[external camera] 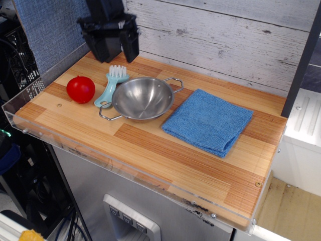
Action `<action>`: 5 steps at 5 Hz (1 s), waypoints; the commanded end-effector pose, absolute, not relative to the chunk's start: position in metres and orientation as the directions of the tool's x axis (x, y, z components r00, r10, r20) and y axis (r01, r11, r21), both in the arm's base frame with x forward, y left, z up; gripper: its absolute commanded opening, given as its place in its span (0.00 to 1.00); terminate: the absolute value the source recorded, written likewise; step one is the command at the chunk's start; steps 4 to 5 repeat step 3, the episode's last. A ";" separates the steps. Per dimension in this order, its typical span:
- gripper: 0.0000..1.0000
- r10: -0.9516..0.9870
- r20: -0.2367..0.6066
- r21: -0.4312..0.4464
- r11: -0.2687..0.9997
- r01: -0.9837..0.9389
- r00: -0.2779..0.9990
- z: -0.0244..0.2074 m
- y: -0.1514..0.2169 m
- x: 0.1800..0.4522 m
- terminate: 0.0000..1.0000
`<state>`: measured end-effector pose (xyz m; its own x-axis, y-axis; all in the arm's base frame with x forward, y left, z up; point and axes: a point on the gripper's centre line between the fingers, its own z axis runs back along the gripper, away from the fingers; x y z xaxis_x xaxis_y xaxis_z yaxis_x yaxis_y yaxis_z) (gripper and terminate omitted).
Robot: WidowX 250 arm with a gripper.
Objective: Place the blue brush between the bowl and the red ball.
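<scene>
Blue brush is lying flat on the wooden table in the left-centre of the frame, bristles toward the back wall, its handle end touching or just beside the bowl, with the red ball near on its left. It is sitting between the two, so the placing looks done. The gripper is hanging above it at upper left, jaws spread and holding nothing. Doing the step in hand well is probably meaning lifting straight up and clear, without brushing the bristles or nudging the bowl. The blue cloth is lying to the right, apart.
</scene>
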<state>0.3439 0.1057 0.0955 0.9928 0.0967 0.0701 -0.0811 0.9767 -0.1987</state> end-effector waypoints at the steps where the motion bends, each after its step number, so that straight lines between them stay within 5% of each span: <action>1: 1.00 0.068 0.151 -0.078 0.995 -0.057 0.986 0.140 0.057 0.322 0.00; 2: 1.00 0.068 0.145 -0.043 0.997 -0.062 0.987 0.142 0.043 0.315 0.00; 3: 1.00 0.057 0.135 -0.028 0.998 -0.054 0.989 0.139 0.037 0.314 1.00; 5: 1.00 0.057 0.135 -0.028 0.998 -0.054 0.989 0.139 0.037 0.314 1.00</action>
